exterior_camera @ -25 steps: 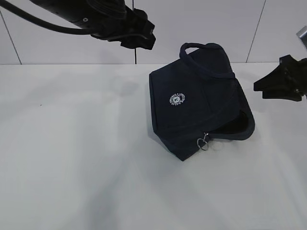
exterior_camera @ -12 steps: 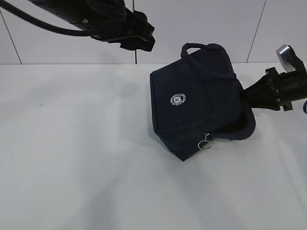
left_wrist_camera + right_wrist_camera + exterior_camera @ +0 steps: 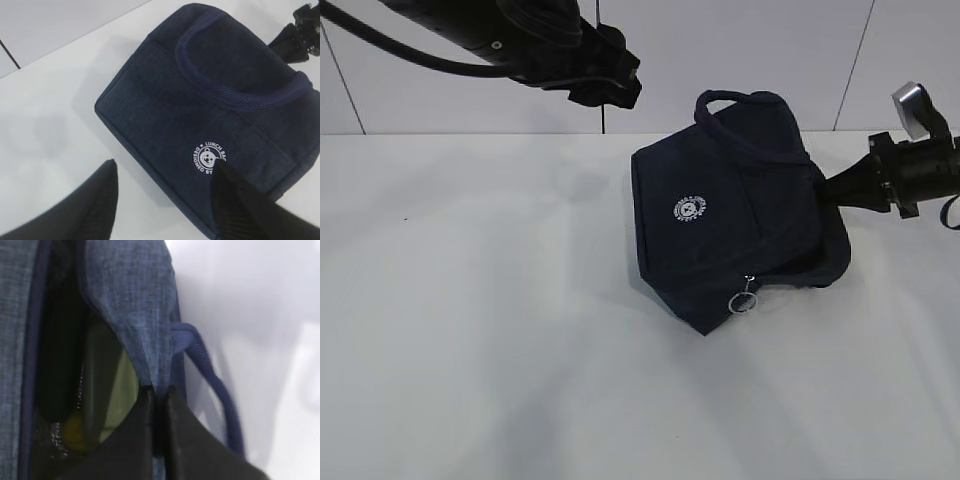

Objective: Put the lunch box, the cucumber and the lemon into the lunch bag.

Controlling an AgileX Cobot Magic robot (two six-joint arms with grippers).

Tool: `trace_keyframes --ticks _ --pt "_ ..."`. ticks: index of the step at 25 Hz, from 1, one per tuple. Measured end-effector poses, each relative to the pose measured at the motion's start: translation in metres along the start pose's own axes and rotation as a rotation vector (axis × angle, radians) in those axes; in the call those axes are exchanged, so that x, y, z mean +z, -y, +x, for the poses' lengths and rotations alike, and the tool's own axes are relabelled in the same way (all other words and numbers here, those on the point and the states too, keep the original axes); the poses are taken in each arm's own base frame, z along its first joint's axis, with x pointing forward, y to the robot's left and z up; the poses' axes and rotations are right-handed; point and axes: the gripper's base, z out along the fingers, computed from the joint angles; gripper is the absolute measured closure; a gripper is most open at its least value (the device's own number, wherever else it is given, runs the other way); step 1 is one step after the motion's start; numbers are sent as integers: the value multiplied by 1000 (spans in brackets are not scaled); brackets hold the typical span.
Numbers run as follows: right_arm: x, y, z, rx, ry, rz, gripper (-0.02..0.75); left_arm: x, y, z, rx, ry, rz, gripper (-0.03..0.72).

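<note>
The navy lunch bag [image 3: 730, 220] lies tipped on the white table, logo [image 3: 690, 209] facing front and opening to the right. My right gripper [image 3: 828, 190] is shut on the fabric rim of that opening; in the right wrist view the right gripper [image 3: 159, 389] pinches the rim of the lunch bag [image 3: 130, 300]. Inside the bag I see the lunch box's pale green lid [image 3: 112, 390] and the yellow lemon [image 3: 74, 432] below it. The cucumber cannot be made out in the dark interior. My left gripper [image 3: 165, 167] hangs open above the lunch bag [image 3: 200, 100], holding nothing.
The zipper's metal ring pull [image 3: 744, 301] hangs at the bag's front lower edge. One loop handle [image 3: 215, 390] trails on the table to the right of the pinched rim. A white wall rises behind the table [image 3: 470, 300].
My right gripper moved left to the bag's opening and shut on its rim. The mouth of the bag has narrowed. The left arm has stayed put.
</note>
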Motion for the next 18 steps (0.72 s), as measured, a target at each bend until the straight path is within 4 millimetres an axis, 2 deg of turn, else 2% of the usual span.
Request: trace_keyframes --ticks 5,12,18 --pt "4 -16 -18 -35 13 -11 736 0 0 1 0 -10 1 264" --pt "-7 -39 -47 -31 44 -2 736 0 0 2 0 -23 3 264" --pt "-15 -88 -57 -139 48 3 736 0 0 2 0 -26 3 264"
